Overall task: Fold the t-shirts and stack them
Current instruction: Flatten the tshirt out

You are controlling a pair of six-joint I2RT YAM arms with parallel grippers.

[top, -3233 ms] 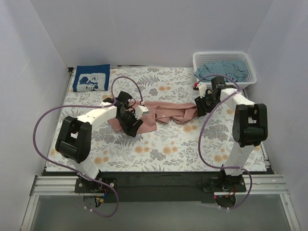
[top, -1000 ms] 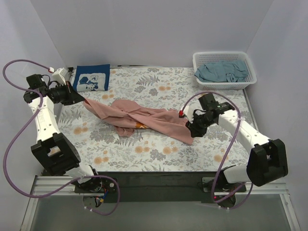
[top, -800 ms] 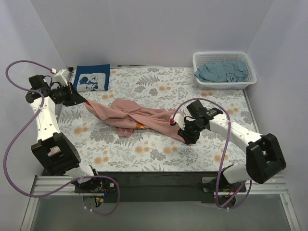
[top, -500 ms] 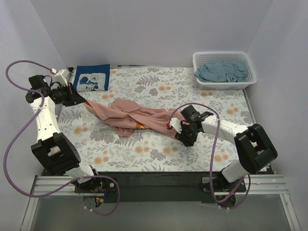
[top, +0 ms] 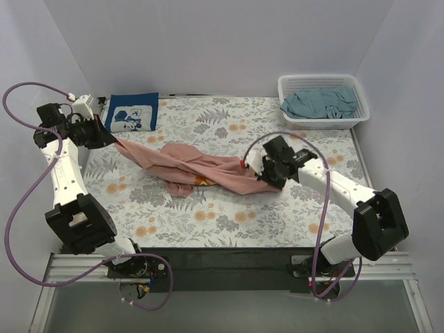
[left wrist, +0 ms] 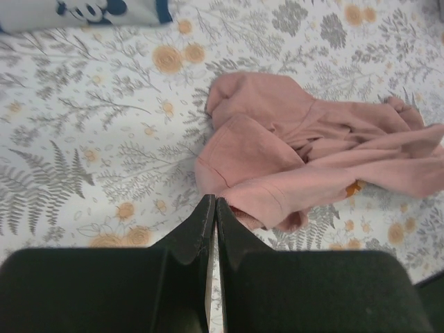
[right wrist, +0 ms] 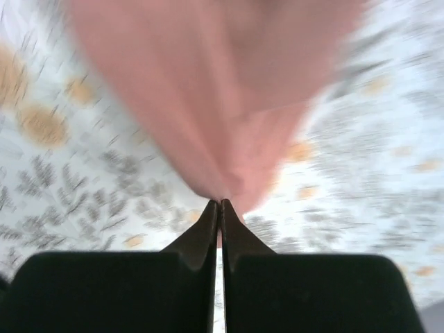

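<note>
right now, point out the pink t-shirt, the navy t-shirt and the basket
pink t-shirt (top: pixel 201 166): top external view, on its bunched middle
navy t-shirt (top: pixel 132 116): top external view, on its white print
basket (top: pixel 326 125): top external view, on its near wall

Top view: fixed high above and behind the arm bases, looking down and forward across the whole bench (top: pixel 229 229); the dusty-pink t-shirt (top: pixel 201 166) sits mid-frame, far off and small.
Left wrist view: looks out over the left gripper (left wrist: pixel 211 202), from the dusty-pink t-shirt's left end down along its length, at middling range; the navy t-shirt (left wrist: pixel 76 10) clips the top edge.
Right wrist view: looks out over the right gripper (right wrist: pixel 220 204), hard against the dusty-pink t-shirt's right end; cloth fills the upper frame, blurred.
Shared: all three show the dusty-pink t-shirt and the floral cloth (top: pixel 229 114) around it.
</note>
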